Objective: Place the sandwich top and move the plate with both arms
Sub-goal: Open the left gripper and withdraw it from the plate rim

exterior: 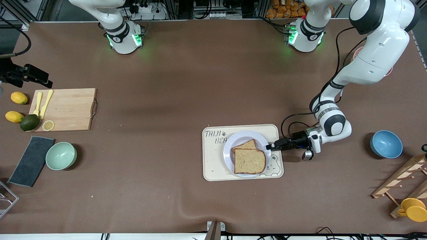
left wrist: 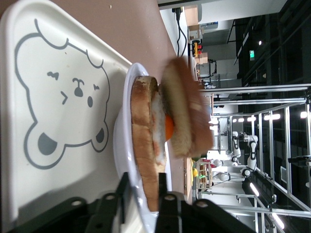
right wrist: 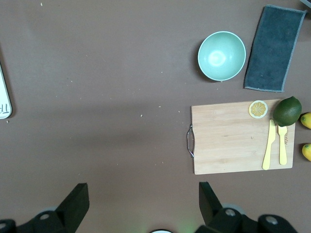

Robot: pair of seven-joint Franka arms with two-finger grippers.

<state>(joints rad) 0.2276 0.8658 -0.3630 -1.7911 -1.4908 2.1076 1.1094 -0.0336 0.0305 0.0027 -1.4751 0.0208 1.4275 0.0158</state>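
While sandwich top (exterior: 249,161) lies on egg slice (left wrist: 146,150) in plate (exterior: 230,151) on bear tray (exterior: 213,166), left gripper (exterior: 271,146) is seen at plate rim, jaws slightly parted, nothing clearly held. Withdrawal advised level, bread untouched. Right gripper (right wrist: 141,204) waits wide open, empty, over bare table.

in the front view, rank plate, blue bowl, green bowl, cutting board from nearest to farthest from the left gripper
1. plate, on the tray, at the left gripper.
2. blue bowl, toward the left arm's end.
3. cutting board, toward the right arm's end.
4. green bowl, slightly farther along there.
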